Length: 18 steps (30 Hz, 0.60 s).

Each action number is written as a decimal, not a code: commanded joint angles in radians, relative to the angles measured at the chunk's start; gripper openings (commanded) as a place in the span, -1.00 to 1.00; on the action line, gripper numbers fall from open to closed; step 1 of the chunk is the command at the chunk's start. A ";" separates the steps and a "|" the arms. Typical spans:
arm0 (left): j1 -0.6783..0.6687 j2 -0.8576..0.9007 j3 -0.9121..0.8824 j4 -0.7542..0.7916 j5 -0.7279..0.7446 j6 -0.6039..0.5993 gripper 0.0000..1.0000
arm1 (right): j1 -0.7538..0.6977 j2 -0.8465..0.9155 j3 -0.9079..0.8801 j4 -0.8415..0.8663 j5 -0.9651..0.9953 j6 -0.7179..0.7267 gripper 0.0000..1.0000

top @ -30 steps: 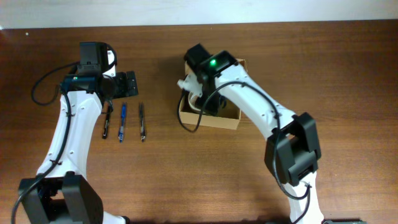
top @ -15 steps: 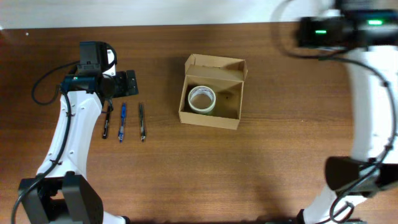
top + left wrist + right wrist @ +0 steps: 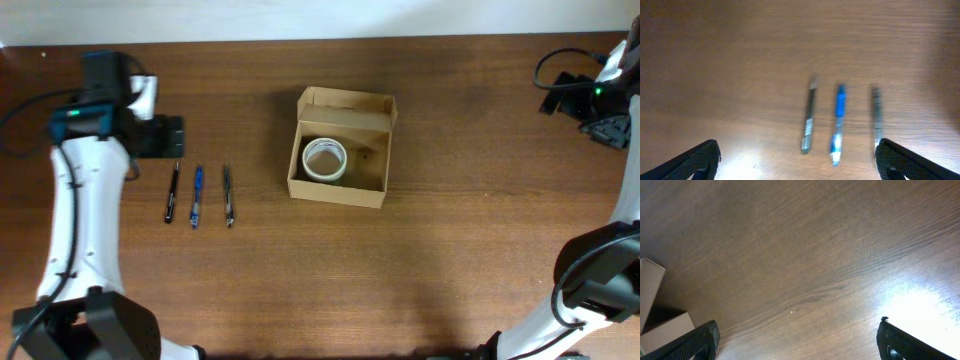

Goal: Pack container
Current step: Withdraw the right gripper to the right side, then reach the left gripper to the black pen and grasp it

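Note:
The container (image 3: 365, 191), a tan cardboard box with its flap lid open at the back, stands at the table's middle. A roll of tape (image 3: 324, 159) lies inside it at the left. Three pens lie in a row left of the box: a black one (image 3: 173, 192), a blue one (image 3: 197, 194) and a dark one (image 3: 228, 193). They also show in the left wrist view: black pen (image 3: 809, 118), blue pen (image 3: 838, 122), dark pen (image 3: 876, 116). My left gripper (image 3: 797, 160) is open and empty above the table, left of the pens. My right gripper (image 3: 797, 340) is open and empty at the far right; a box corner (image 3: 652, 325) shows at its view's left edge.
Bare wooden table (image 3: 450, 250) surrounds the box. The table's far edge meets a white wall along the top of the overhead view. A black cable (image 3: 560, 65) hangs by the right arm at the upper right.
The right arm left the box, where the tape roll now lies, and swung out to the far right. The left arm has moved left, away from the pens.

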 commanded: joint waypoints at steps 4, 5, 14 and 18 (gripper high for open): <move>0.183 0.051 0.009 -0.041 0.127 0.039 0.86 | 0.002 -0.006 -0.013 0.001 -0.016 0.006 0.98; 0.199 0.066 0.009 -0.042 0.133 0.039 0.81 | 0.002 -0.006 -0.013 0.001 -0.016 0.006 0.98; 0.169 0.222 0.009 -0.063 0.129 0.072 0.79 | 0.002 -0.006 -0.013 0.001 -0.016 0.006 0.98; 0.116 0.280 0.009 -0.056 0.129 0.083 0.79 | 0.002 -0.006 -0.013 0.001 -0.016 0.006 0.98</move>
